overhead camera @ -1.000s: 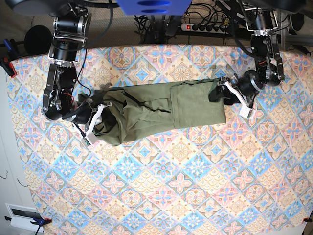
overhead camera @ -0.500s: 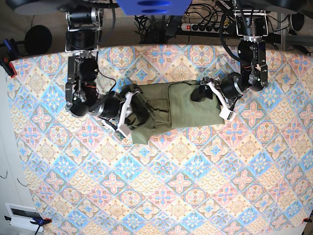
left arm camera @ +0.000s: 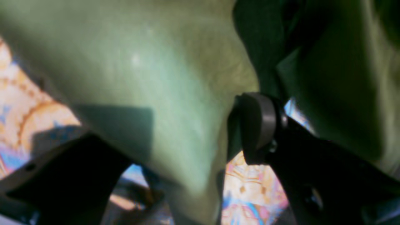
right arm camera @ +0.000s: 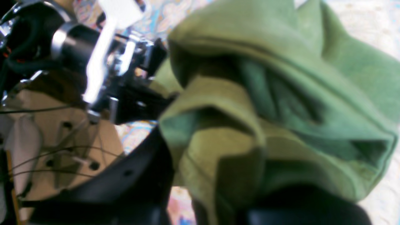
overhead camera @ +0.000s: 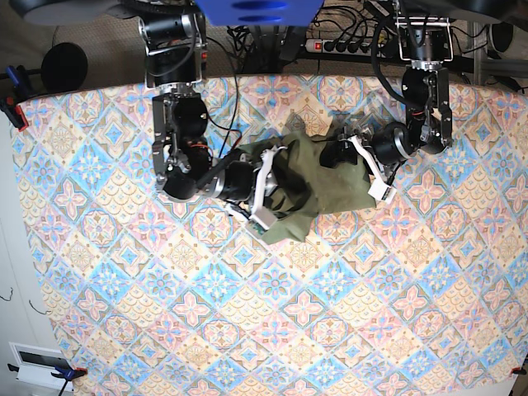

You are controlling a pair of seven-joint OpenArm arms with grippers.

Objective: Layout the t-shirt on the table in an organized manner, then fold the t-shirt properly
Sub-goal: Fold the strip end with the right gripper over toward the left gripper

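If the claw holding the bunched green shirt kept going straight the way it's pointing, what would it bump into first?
Probably the other claw. The right gripper points across the t-shirt toward the left gripper, with folded cloth between them; depth is hard to judge.

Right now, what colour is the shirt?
Olive green, plain with no print. The shirt shows best in the base view.

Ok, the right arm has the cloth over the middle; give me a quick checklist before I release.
1. Right end effector shut on the t-shirt: ok.
2. Left end effector open: ok.
3. Left end effector clear of cloth: not ok, fabric lies between its fingers in the left wrist view.
4. Folded edges aligned: not ok, shirt bunched.
5. T-shirt fully on the table: ok.
6. Sleeves tucked: cannot tell.
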